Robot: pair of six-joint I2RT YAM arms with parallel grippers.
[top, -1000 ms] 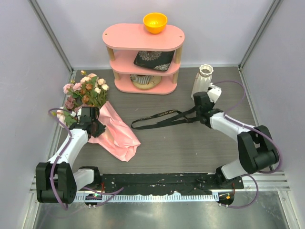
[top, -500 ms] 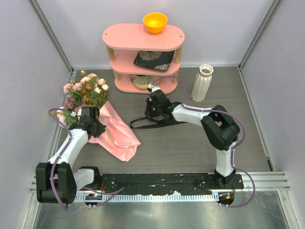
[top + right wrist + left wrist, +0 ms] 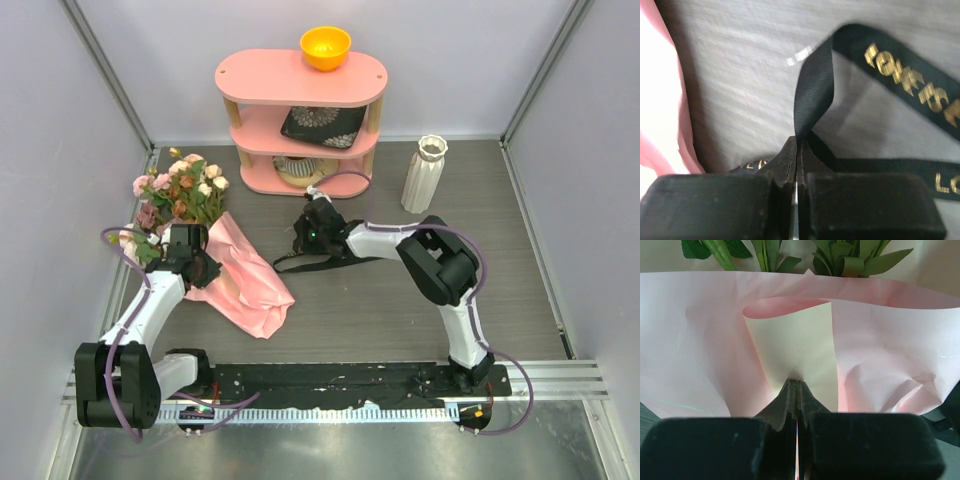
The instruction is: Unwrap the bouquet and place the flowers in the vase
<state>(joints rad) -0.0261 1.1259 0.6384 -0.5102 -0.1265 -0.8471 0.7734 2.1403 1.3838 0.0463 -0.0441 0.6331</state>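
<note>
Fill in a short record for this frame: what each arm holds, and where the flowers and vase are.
left fingers: shut on the wrapping paper
right fingers: shut on the black ribbon, untied, trailing on the table
flowers: lying at the paper's far end, left side
vase: upright, back right, no flowers in it
</note>
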